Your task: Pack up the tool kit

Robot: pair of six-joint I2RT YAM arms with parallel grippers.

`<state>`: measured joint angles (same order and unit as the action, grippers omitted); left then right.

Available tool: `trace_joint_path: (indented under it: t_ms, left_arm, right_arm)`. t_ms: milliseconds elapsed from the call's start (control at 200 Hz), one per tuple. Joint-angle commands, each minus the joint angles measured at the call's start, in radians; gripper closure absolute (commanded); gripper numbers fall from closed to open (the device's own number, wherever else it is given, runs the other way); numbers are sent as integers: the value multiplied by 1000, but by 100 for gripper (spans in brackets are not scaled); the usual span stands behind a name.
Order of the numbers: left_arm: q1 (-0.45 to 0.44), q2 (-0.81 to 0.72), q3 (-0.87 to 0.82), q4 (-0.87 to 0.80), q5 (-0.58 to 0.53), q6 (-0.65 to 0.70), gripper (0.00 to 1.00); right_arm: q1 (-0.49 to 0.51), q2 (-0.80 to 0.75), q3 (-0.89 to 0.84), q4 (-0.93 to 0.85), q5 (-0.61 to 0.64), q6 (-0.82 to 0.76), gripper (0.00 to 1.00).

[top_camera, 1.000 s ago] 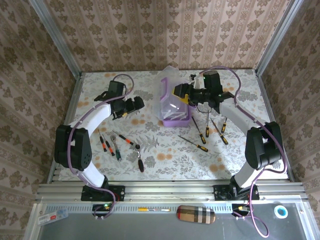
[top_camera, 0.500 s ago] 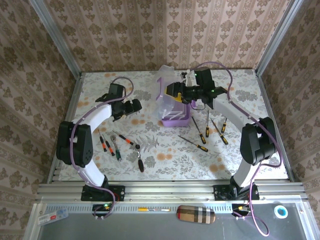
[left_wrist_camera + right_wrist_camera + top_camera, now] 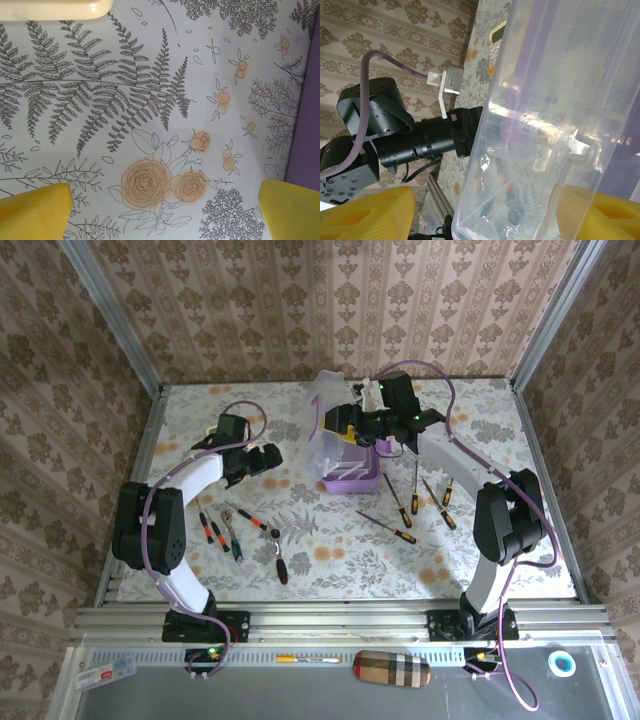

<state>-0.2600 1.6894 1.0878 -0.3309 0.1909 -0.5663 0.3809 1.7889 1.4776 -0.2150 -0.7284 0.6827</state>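
Centrally on the flowered table (image 3: pixel 480 550) sits the purple box (image 3: pixel 352 481), its long axis seemingly running from the near edge toward the back wall (the angle foreshortens it); its clear lid (image 3: pixel 333 405) stands raised along the left side; the right gripper (image 3: pixel 341 426) has its yellow fingers (image 3: pixel 367 212) apart on either side of that lid, though whether they press it I cannot tell; the left gripper (image 3: pixel 264 458) hangs wide apart over bare cloth just left of the box; screwdrivers (image 3: pixel 400 500) lie to the right, mostly lengthwise near-to-far; orange-handled screwdrivers and ratchet wrench (image 3: pixel 279 558) lie near left.
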Motion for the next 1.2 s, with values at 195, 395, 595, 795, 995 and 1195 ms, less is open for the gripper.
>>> trace_joint_path:
  t_ms: [195, 395, 595, 795, 995, 1195]
  left_arm:
    - [-56, -210, -15, -96, -80, 81, 0]
    - [-140, -310, 17, -178, -145, 124, 0]
    - [-285, -388, 36, -216, -203, 157, 0]
    - [-429, -409, 55, -220, -300, 195, 0]
    - [-551, -353, 112, -205, -400, 207, 0]
    - [-651, -245, 194, -174, -549, 195, 0]
  right_arm:
    - [18, -13, 61, -3, -12, -3, 25]
    - [16, -17, 67, -20, 8, -14, 25]
    - [-1, -13, 61, -21, 25, -1, 25]
    - [-17, -22, 47, 4, 28, 26, 25]
    - [-22, -17, 53, 25, 6, 48, 24]
    - [-36, -22, 50, 34, 13, 65, 24]
